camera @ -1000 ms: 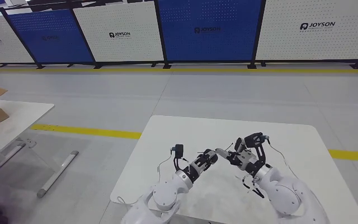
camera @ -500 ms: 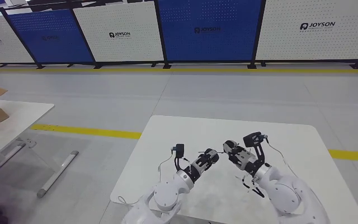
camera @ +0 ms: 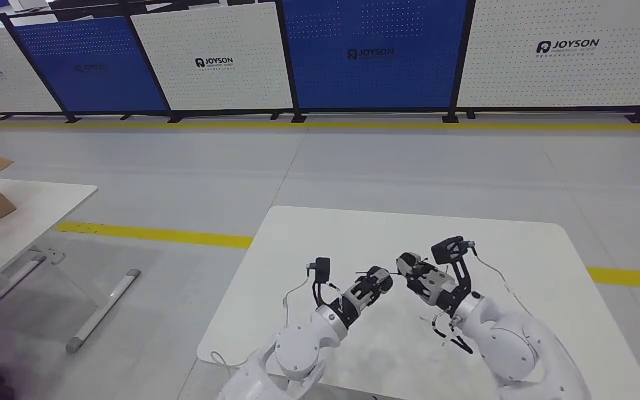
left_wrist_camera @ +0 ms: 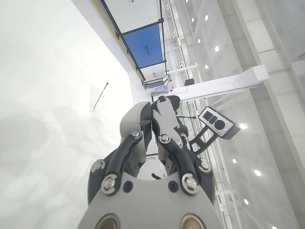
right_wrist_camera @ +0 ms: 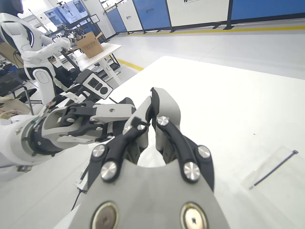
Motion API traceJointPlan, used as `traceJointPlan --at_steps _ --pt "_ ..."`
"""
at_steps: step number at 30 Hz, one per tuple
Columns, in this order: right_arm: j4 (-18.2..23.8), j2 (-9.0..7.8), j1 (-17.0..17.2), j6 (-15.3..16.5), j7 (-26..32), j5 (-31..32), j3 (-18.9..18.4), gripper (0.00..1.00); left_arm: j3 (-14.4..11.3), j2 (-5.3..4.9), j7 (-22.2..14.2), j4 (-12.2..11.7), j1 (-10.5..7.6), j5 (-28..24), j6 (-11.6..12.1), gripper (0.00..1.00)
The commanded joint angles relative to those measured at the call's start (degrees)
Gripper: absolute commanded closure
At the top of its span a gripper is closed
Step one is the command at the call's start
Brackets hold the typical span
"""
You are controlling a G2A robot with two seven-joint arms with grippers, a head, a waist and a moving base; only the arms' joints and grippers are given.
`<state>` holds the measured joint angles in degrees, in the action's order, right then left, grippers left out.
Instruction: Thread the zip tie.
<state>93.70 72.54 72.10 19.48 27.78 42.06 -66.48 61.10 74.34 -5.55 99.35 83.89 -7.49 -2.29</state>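
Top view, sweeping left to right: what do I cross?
Side table → left arm's wrist camera → left gripper → right gripper → right arm's wrist camera.

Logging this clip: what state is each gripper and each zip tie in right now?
Right gripper: shut on a thin black zip tie, its head sticking out.
Left gripper: shut, close to the right gripper above the white table; what it pinches cannot be told.
Second black zip tie: lying straight and unthreaded on a clear plastic sheet on the table.
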Motion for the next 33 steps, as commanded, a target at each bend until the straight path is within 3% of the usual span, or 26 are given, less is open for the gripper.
traceJointPlan --at_steps 1,2,6,7,9,11,15,21,24,26,33 --pt "0.10 -0.11 0.07 0.00 0.07 0.02 0.08 0.24 -0.10 0.03 0.17 -0.12 -0.10 -0.08 -0.18 1.00" --pt "0.15 -0.17 0.11 0.00 0.13 0.06 0.13 0.17 -0.12 0.04 0.26 -0.17 -0.14 -0.09 -0.26 1.00" --pt "0.39 -0.45 0.33 0.00 -0.05 0.19 0.30 0.16 -0.18 0.08 0.79 -0.45 -0.36 -0.15 -0.66 1.00" --pt "0.43 -0.51 0.39 0.00 -0.13 0.18 0.33 0.19 -0.18 0.09 0.84 -0.54 -0.42 -0.31 -0.75 1.00" --pt "0.43 -0.65 0.51 0.00 -0.34 0.11 0.38 0.38 -0.07 0.14 1.11 -0.95 -0.71 -0.81 -1.00 1.00" --pt "0.38 -0.77 0.62 0.00 -0.63 0.00 0.34 0.38 -0.03 0.18 1.34 -1.15 -0.90 -1.03 -1.02 1.00" --pt "0.31 -1.05 0.85 0.00 -1.20 -0.19 0.03 0.52 0.07 0.20 1.68 -1.19 -0.96 -1.21 -0.95 1.00" --pt "0.27 -1.40 1.06 0.00 -2.05 -0.26 -0.25 0.60 -0.15 0.26 1.74 -1.58 -1.13 -1.38 -0.91 1.00" --pt "0.23 -1.51 1.13 0.00 -2.42 -0.13 -0.24 0.71 -0.31 0.28 1.71 -1.63 -1.16 -1.33 -0.83 1.00" --pt "0.22 -1.57 1.12 0.00 -2.53 -0.10 -0.17 1.00 -0.36 0.27 1.65 -1.62 -1.13 -1.25 -0.76 1.00" --pt "0.09 -1.73 1.14 0.00 -3.21 -0.12 0.18 1.00 -0.62 0.28 1.49 -1.68 -1.08 -0.97 -0.60 1.00"
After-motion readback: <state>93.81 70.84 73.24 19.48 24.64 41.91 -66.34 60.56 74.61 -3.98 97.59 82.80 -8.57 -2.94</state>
